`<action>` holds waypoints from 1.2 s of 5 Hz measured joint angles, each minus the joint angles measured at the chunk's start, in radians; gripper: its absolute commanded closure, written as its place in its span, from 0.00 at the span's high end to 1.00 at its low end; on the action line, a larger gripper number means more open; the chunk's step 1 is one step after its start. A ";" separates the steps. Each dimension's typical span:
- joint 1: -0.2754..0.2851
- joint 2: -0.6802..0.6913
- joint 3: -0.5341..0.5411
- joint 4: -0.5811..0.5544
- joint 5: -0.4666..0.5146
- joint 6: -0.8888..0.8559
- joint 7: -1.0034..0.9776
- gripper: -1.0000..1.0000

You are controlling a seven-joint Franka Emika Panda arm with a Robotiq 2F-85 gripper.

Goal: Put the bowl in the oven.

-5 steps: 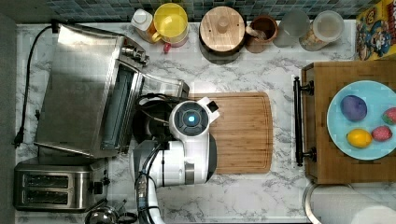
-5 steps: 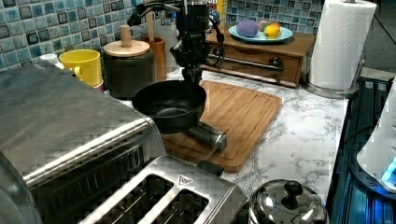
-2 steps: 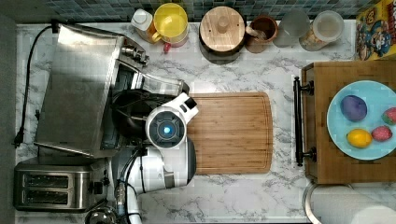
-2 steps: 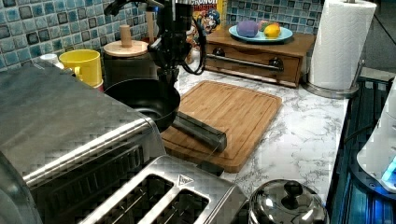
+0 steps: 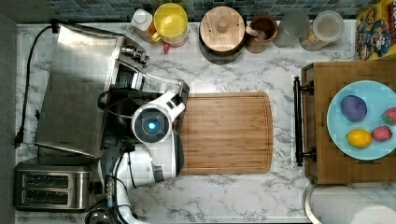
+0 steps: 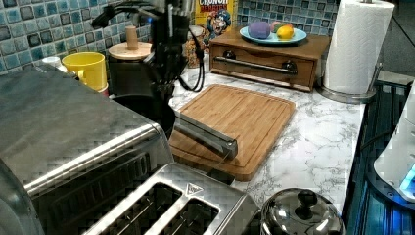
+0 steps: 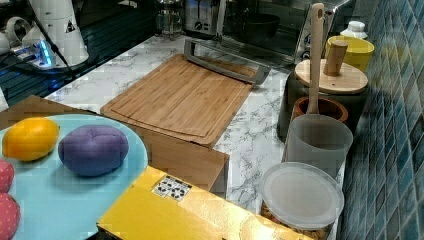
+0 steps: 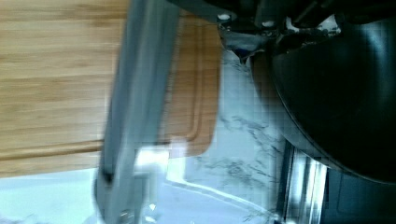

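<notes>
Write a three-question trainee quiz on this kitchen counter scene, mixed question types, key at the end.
1. True or false: the oven has its glass door dropped open over the edge of the cutting board.
2. Multiple choice: the bowl is now (A) on the cutting board, (B) at the oven's opening, (C) on the blue plate.
3. Fill in: in the top view, the two-slot toaster sits ____ the oven.

Key: 1 true; 2 B; 3 below.
</notes>
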 measured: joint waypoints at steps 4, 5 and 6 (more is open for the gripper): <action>0.021 0.150 0.030 0.092 0.127 0.124 0.075 0.00; 0.019 0.151 0.037 0.092 0.147 0.123 0.075 0.00; 0.019 0.161 0.053 0.092 0.147 0.124 0.075 0.00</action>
